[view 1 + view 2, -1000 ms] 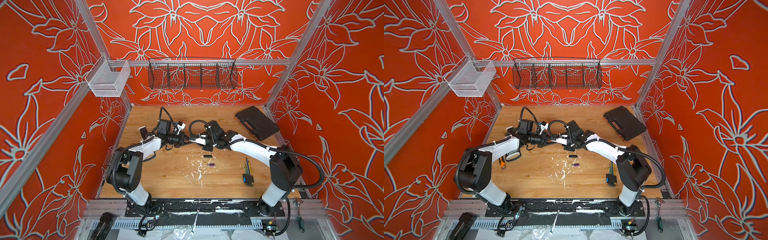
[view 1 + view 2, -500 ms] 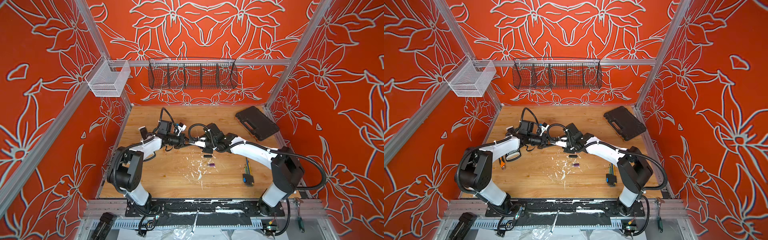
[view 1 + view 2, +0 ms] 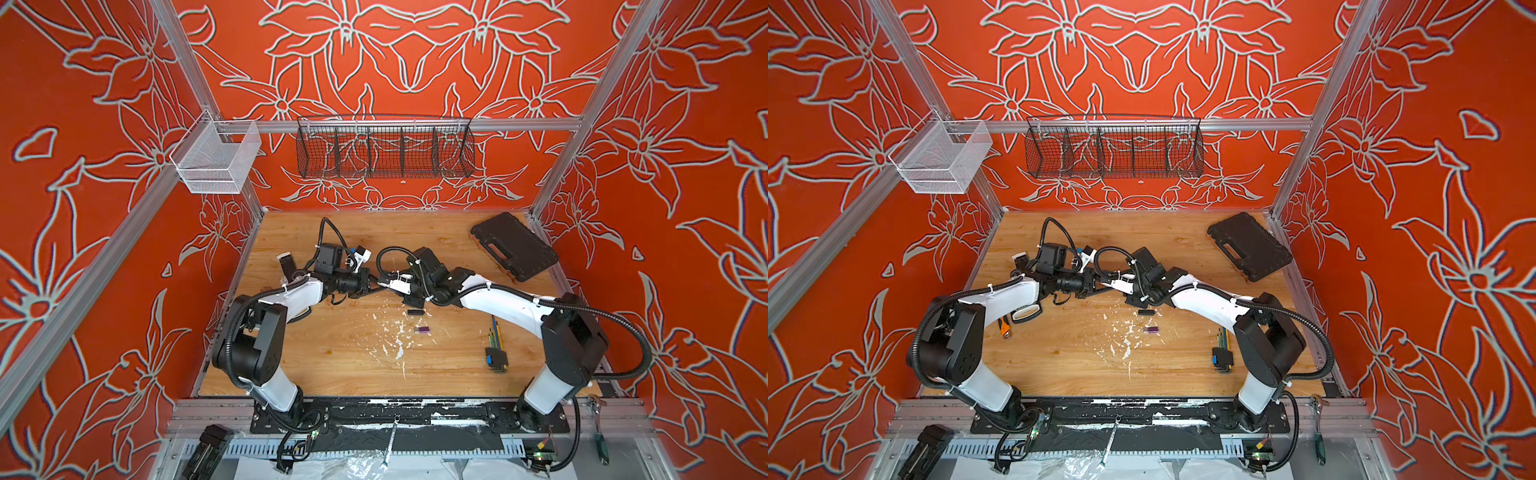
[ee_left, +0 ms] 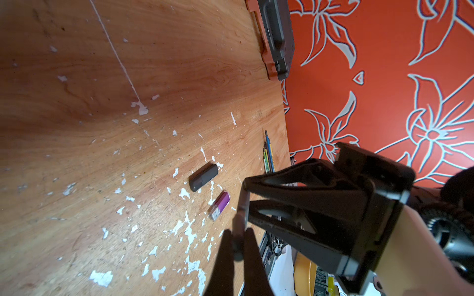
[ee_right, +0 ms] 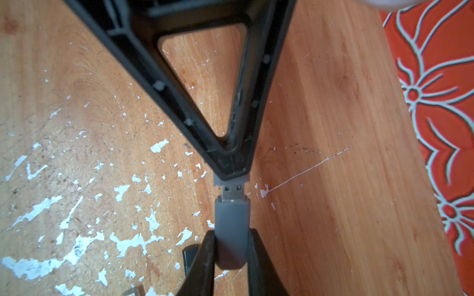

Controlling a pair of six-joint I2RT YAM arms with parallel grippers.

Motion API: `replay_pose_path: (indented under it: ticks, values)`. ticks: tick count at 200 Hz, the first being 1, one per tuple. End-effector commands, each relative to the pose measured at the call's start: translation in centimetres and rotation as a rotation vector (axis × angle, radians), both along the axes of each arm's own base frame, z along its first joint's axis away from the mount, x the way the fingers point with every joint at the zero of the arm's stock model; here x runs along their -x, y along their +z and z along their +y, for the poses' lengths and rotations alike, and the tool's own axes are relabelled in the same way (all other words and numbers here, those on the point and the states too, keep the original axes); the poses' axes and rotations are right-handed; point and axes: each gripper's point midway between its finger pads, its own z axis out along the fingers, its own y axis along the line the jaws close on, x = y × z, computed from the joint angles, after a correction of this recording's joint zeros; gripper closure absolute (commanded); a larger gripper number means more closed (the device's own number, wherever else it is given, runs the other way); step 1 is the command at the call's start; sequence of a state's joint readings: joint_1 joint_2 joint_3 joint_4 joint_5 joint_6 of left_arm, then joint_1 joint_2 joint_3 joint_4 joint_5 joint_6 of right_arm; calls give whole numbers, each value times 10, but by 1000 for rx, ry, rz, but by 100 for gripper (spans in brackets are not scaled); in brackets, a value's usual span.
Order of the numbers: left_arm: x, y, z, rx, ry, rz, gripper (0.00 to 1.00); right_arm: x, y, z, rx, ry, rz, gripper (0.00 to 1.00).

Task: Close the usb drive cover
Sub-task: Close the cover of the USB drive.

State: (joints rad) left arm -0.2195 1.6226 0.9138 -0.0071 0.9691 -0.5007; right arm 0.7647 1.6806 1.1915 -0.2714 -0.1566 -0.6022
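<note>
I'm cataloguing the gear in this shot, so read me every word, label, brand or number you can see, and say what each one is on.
None can be read.
The half-capped grey usb drive, the dark drive and purple drive on the table, the black case and the hex keys show no legible marks; any print on them is too small or blurred.

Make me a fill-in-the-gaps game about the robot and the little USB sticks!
The left pincer holds a grey USB drive whose ___ plug enters the grey plastic USB cover.
The right pincer is ___ on that cover.
On the wooden table lie ___ spare sticks: a dark grey USB drive and a purple USB drive.
Missing words: metal, shut, two.
</note>
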Motion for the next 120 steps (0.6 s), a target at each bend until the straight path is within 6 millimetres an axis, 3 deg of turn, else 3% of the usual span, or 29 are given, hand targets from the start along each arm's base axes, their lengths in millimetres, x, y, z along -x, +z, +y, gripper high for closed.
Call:
replay_pose_path:
  ticks: [1,120]
  values:
    - [5,6,-15,17,-23,-29,100,27,65,61,-270,176,-70,90]
    - [13,20,-24,48,-162,-6,100,29,72,61,-211,274,-237,91]
